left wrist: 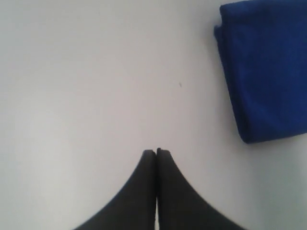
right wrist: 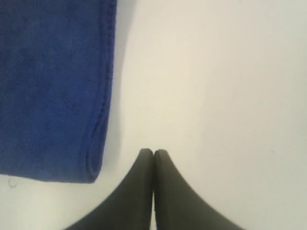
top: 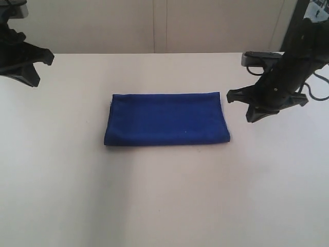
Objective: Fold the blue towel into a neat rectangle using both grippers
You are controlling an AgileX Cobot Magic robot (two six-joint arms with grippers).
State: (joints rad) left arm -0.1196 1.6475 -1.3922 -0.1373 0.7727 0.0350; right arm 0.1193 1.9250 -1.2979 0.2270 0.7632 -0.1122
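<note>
The blue towel (top: pixel 166 119) lies folded into a flat rectangle on the white table (top: pixel 164 195), its long side running left to right. Its left end shows in the left wrist view (left wrist: pixel 268 67) and its right end in the right wrist view (right wrist: pixel 53 86). My left gripper (top: pixel 36 67) hangs at the far left, well away from the cloth, and its jaws are shut on nothing (left wrist: pixel 156 151). My right gripper (top: pixel 254 114) hovers just off the towel's right edge, also shut and empty (right wrist: pixel 153 152). Neither gripper touches the towel.
A pale wall panel (top: pixel 159 25) runs behind the table's back edge. The right arm's black cables (top: pixel 316 85) trail at the far right.
</note>
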